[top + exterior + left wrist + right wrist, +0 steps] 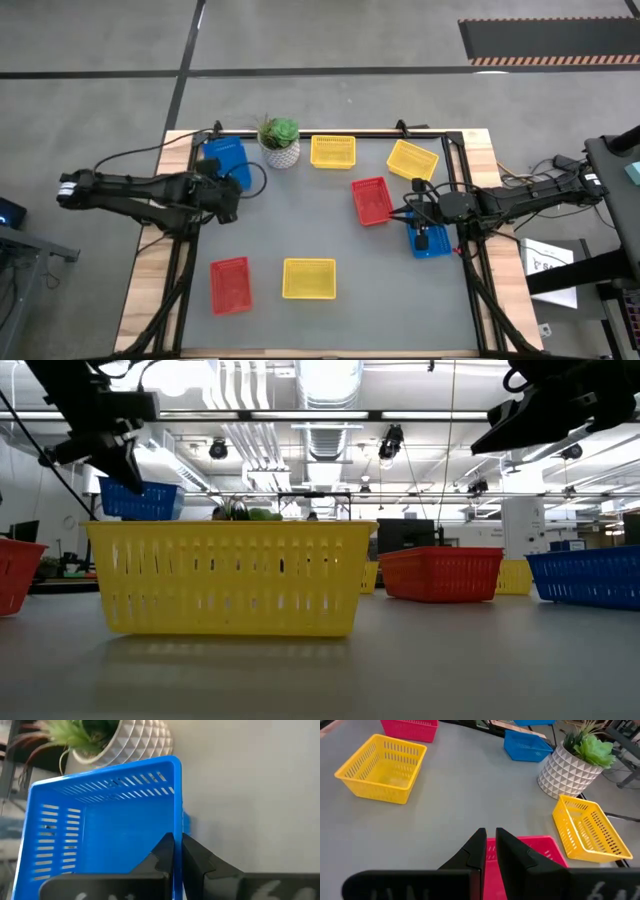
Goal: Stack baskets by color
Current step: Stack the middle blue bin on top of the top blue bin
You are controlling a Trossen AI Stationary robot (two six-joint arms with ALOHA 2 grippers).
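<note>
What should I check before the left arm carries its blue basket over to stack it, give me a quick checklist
1. Left gripper clamped on the blue basket wall: ok.
2. Held basket lifted clear of the table: ok, the low view shows it in the air.
3. Potted plant right beside the held basket: not ok, move away carefully.
4. Target blue basket free to receive: ok, the right gripper is far from it.
5. Right gripper empty: ok, fingers nearly together, nothing between them.
6. Potted plant close beside the target: cannot tell if it obstructs.
</note>
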